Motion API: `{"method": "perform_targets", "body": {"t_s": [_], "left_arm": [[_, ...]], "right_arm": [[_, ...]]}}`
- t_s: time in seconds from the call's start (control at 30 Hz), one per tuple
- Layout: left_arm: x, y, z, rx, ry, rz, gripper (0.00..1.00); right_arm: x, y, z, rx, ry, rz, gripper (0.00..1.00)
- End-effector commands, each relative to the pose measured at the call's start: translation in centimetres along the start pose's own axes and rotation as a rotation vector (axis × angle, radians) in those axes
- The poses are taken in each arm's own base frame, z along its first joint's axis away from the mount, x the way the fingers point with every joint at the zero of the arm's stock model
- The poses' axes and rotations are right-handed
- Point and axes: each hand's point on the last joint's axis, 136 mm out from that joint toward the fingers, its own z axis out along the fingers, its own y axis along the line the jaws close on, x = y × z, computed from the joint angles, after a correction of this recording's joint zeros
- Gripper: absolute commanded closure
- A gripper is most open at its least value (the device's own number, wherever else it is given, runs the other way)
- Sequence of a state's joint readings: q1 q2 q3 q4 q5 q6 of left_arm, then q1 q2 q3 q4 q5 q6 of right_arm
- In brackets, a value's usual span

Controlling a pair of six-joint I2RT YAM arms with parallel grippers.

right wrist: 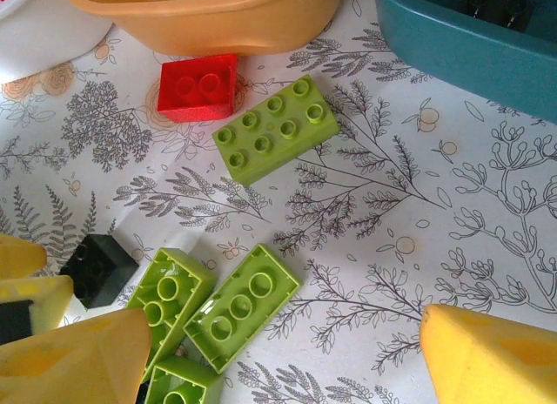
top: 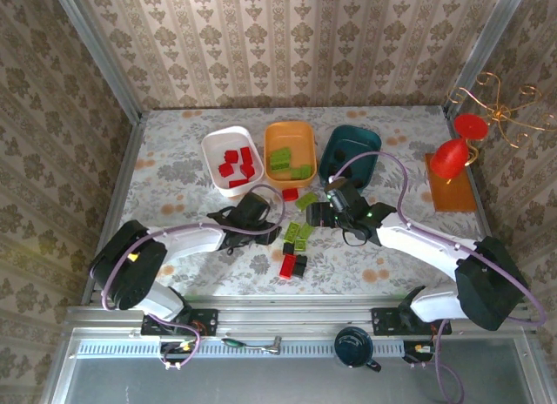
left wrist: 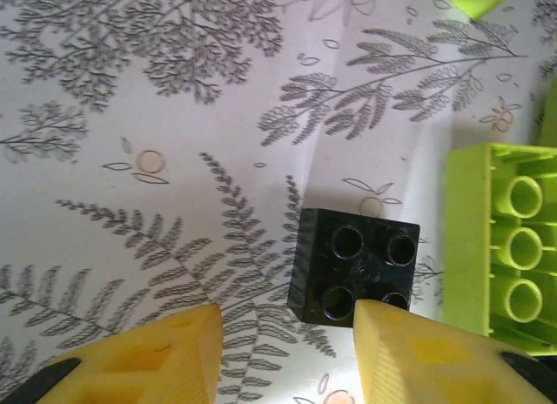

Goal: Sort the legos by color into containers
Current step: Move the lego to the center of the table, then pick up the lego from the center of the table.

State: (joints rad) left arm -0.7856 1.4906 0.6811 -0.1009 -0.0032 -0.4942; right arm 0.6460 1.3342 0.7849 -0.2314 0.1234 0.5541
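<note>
Closest to the top camera, a dark mug (top: 352,347) stands on the rail at 6 o'clock, between my two arm bases. Beyond it, over the floral-cloth desk (top: 174,160), the left gripper (top: 271,216) and right gripper (top: 317,214) hang close together near the centre, above loose legos (top: 298,236) in red, lime and black. Toward 12 o'clock three shallow plastic tubs sit in a row: the white tub (top: 209,150) holds red bricks (top: 237,164), the orange tub (top: 290,125) holds lime bricks (top: 280,158), and the dark teal tub (top: 335,163) is at 1 o'clock.

On the left wrist view, the yellow fingers (left wrist: 148,365) at 6 o'clock stand apart with bare cloth between them, pinching nothing. A small black square brick (left wrist: 352,263) lies at the right-hand tip; whether they touch I cannot tell. At 3 o'clock lies a lime oblong brick (left wrist: 505,247), hollow side up.

On the right wrist view, yellow fingers (right wrist: 78,360) at 7 and 5 o'clock are spread wide and empty. A red square brick (right wrist: 198,86) sits at 11 o'clock beside a lime eight-stud brick (right wrist: 274,130), just below the orange tub's wall.
</note>
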Motion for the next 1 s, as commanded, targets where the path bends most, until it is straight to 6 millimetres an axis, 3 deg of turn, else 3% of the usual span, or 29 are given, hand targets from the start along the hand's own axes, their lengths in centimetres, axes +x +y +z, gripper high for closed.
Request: {"method": "perform_targets", "body": {"t_s": [0.0, 0.27, 0.37, 0.5, 0.7, 0.97], "left_arm": [[1.4, 2.0, -0.5, -0.048, 0.028, -0.029, 0.56], [-0.9, -1.9, -2.6, 0.066, -0.041, 0.045, 0.43], [-1.2, -2.3, -1.9, 0.058, -0.021, 0.063, 0.40], [-1.0, -1.1, -0.1, 0.000, 0.011, 0.056, 0.40], [-0.6, 0.3, 1.9, -0.040, 0.045, 0.047, 0.46], [0.2, -0.2, 3.0, -0.022, 0.072, 0.045, 0.62]], "right_arm": [[-0.3, -0.4, -0.4, 0.015, -0.025, 0.014, 0.17], [-0.4, -0.2, -0.3, 0.012, -0.026, 0.018, 0.17], [-0.5, -0.2, -0.3, 0.013, -0.026, 0.016, 0.17], [-0.3, -0.4, -0.5, 0.016, -0.021, 0.014, 0.17], [-0.4, -0.6, -1.1, 0.023, -0.030, 0.007, 0.17], [-0.8, -0.7, -1.4, 0.033, -0.046, 0.009, 0.17]]}}
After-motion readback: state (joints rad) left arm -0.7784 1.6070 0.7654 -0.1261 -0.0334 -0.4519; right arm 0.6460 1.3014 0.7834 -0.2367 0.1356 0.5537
